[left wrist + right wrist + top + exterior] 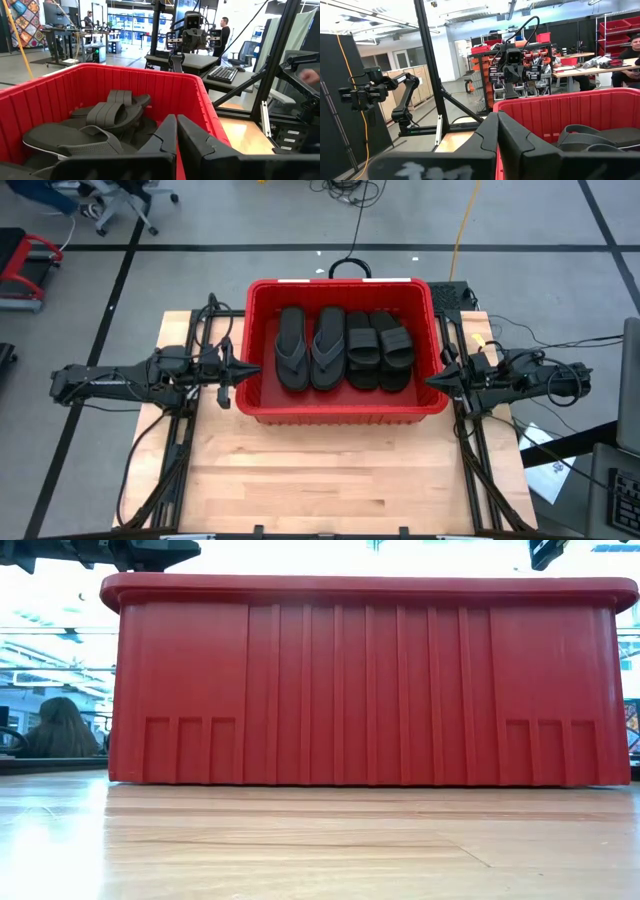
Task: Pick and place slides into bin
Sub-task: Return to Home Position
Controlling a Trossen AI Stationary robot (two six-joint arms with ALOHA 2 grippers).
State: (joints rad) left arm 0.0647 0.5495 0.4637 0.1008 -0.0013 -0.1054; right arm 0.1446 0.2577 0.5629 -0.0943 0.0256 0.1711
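1. fingers on both arms are pressed together and hold nothing. the left fingers (241, 372) point at the left wall of the bin (340, 412) and the right fingers (433, 378) at its right wall, each tip just beside the rim; i cannot tell whether either touches it.
2. slides (380, 350) lie inside the bin: the black ones are stacked in its right half and the grey-strapped flip-flop pair (309, 348) lies side by side in its left half. none shows on the surface (330, 480), so the placing looks done.
3. judged from that, the step in hand is staying at rest. to do it well, keep each arm still, hold the tips at or above rim height so they cannot hook the rim and shift the bin, and leave the fingers together.
4. only the high view shows the whole load and both arms at once. from above, though, the depth of the stacks is hidden, so i cannot count the black ones.
5. left wrist view gives what that one lacks: the straps sit below the rim and nothing juts out.
6. low view shows just the bin's ribbed front wall, flat on the surface, with the contents hidden.
7. right wrist view catches one strap past the rim.
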